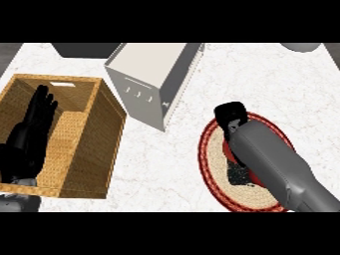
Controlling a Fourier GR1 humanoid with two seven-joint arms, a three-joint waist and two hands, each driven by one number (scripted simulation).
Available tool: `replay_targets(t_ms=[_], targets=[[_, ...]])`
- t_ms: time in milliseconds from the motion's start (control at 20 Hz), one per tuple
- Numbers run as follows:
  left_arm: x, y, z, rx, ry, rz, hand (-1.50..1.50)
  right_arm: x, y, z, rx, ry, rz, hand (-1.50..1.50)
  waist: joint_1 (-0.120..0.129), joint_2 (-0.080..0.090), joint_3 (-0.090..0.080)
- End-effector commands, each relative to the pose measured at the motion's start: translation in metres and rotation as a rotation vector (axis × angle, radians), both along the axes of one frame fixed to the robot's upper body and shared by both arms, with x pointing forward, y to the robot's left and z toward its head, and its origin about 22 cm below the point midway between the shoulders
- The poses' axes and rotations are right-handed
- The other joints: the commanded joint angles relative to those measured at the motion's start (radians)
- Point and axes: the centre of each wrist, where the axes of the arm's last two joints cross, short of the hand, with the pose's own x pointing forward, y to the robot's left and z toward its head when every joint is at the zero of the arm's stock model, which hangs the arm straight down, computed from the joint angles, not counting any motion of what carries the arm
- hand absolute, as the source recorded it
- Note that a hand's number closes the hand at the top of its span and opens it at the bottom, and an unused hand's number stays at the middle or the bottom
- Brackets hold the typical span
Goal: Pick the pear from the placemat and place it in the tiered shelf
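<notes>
Right hand (231, 115) over placemat (215, 164); left hand (34, 124) open above wicker basket (91, 149)

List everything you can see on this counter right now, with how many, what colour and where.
counter: one, white marbled, fills the view
basket: one, woven tan, left side
shelf: one, pale grey box-like unit, top centre, right of the basket
placemat: one, round, cream with red rim, lower right
pear: one, red, on the placemat, mostly hidden under the right arm
dark object: one, dark grey, top edge left, cut off
grey object: one, grey, top edge right, cut off
left robot hand: one, black, open with straight fingers, over the basket
right robot hand: one, black, at the placemat's upper edge, fingers not readable
right forearm: one, grey, lying across the placemat
</notes>
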Motion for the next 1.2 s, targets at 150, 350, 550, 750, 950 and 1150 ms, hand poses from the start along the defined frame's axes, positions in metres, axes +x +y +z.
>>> replay_targets(t_ms=[150, 350, 550, 750, 950, 1150], targets=[[0.006, 0.001, 0.002, 0.005, -0.001, -0.001, 0.00, -0.007, -0.005, 0.013, 0.236, -0.064, 0.288, 1.50, -0.001, 0.023, 0.011], [0.006, -0.005, -0.002, -0.030, 0.007, -0.006, 0.00, -0.034, 0.036, 0.041, 0.544, -0.086, 0.733, 1.50, -0.003, 0.020, 0.015], [0.001, 0.011, 0.005, -0.002, -0.009, 0.012, 0.00, -0.037, -0.022, 0.043, 0.732, -0.045, 0.839, 1.50, -0.022, 0.014, 0.011], [0.002, -0.002, -0.001, -0.017, -0.005, 0.021, 0.00, -0.026, -0.066, 0.071, 0.910, -0.158, 0.841, 1.50, -0.023, 0.017, 0.010], [-0.006, 0.005, -0.006, -0.012, 0.016, 0.025, 0.00, -0.022, -0.075, 0.120, 1.199, -0.156, 0.739, 1.50, -0.037, 0.006, 0.008], [-0.013, -0.002, 0.003, -0.005, 0.003, 0.006, 0.00, -0.026, -0.099, 0.161, 1.265, -0.288, 0.620, 1.50, -0.030, 0.004, 0.008]])
